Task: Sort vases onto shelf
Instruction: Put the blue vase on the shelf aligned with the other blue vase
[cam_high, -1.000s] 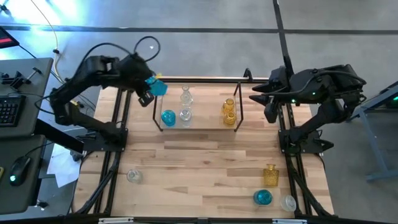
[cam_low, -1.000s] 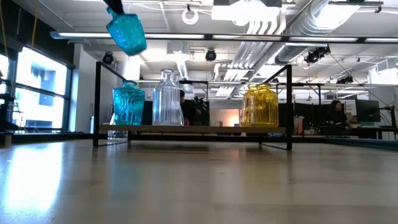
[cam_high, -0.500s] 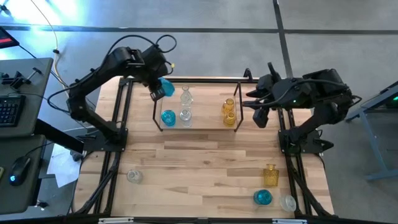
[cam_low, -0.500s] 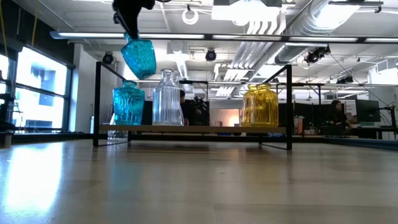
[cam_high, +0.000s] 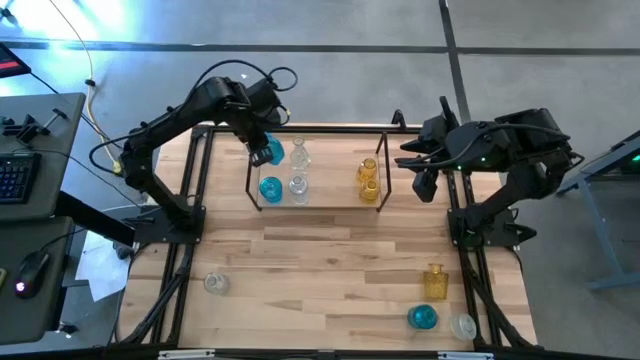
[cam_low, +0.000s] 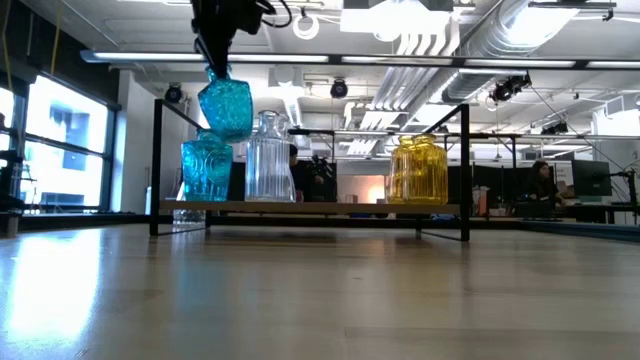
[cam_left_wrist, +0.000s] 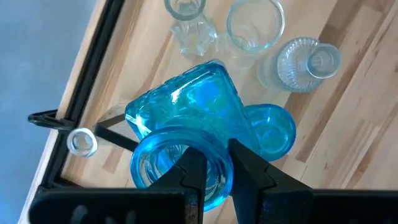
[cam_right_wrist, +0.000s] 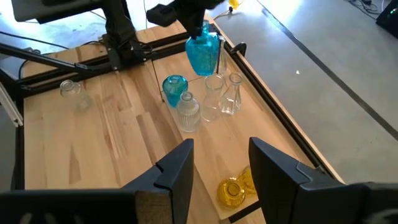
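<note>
My left gripper is shut on a blue squarish vase, carried in the air over the left end of the shelf. In the low view the held vase hangs just above a blue vase standing on the shelf floor. At least three clear vases and two amber ones also stand on the shelf. My right gripper is open and hovers off the shelf's right end. My left gripper pinches the blue vase's mouth rim, one finger inside the mouth and the other outside it. The fingers come from above, pointing down. The vase is lifted clear, hanging below them slightly tilted.
On the near part of the table stand a clear vase at the left, and an amber vase, a blue vase and a clear one at the right. Black frame rails edge the table. The shelf's middle is bare.
My left gripper has carried the blue vase down and a little to the right, so it now hangs over the shelf's left part, close above the blue vase there. The right gripper shifted a little beside the shelf's right end.
</note>
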